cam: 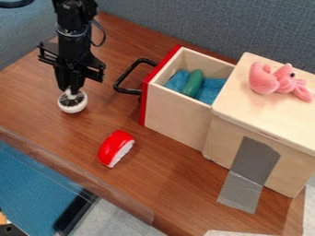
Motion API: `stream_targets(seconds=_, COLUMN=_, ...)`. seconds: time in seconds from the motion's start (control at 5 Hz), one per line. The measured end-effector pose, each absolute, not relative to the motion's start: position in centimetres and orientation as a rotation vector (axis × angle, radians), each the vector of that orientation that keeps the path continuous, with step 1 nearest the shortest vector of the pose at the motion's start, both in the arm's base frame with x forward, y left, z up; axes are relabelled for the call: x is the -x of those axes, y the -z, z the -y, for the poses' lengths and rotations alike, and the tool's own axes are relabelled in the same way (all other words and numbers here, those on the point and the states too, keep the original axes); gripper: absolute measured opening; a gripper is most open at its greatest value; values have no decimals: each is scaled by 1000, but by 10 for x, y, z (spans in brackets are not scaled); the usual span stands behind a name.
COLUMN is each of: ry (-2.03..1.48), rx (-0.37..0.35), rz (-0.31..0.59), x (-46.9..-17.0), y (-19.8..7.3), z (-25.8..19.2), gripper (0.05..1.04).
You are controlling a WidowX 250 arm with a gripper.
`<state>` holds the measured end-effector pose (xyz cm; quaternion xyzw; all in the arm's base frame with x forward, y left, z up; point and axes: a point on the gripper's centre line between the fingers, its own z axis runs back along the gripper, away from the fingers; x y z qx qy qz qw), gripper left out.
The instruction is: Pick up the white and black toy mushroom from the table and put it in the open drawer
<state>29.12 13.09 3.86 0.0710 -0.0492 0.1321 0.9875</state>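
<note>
The black gripper (pixel 71 87) hangs down at the upper left, its tip right at the top of a round white object (pixel 73 108) with a dark, ribbed middle. Whether it grips that object is unclear. To the right, a wooden drawer (pixel 175 111) with a red front and a black handle (pixel 125 77) stands pulled out of a wooden box (pixel 229 124). A green oblong object (pixel 193 83) lies in the drawer on blue cloth (pixel 210 90). Lower down, a red and white curved piece (pixel 115 147) rests on the brown table (pixel 161 176).
A pink stuffed toy (pixel 274 81) lies on top of the wooden box. Grey tape (pixel 245 186) runs from the box's side onto the table. The table's raised front edge (pixel 75 167) crosses the lower left, and a grey-blue wall (pixel 203 23) stands behind.
</note>
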Motion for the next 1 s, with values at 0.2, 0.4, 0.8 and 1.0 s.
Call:
stream_targets(seconds=0.2, ry=-276, rx=-127, rz=116, x=-292, y=-50, z=-127, gripper=121)
stream_targets(seconds=0.4, ry=-275, rx=-110, rz=192, x=-308, y=-77, z=-117, gripper=49)
stream_targets(seconds=0.8, ry=-233, rx=-85, rz=266, x=-326, y=-106, z=-83, gripper=211)
stream_targets(seconds=1.0, ry=-223, rx=-102, rz=243, x=-319, y=-93, z=-87, gripper=480)
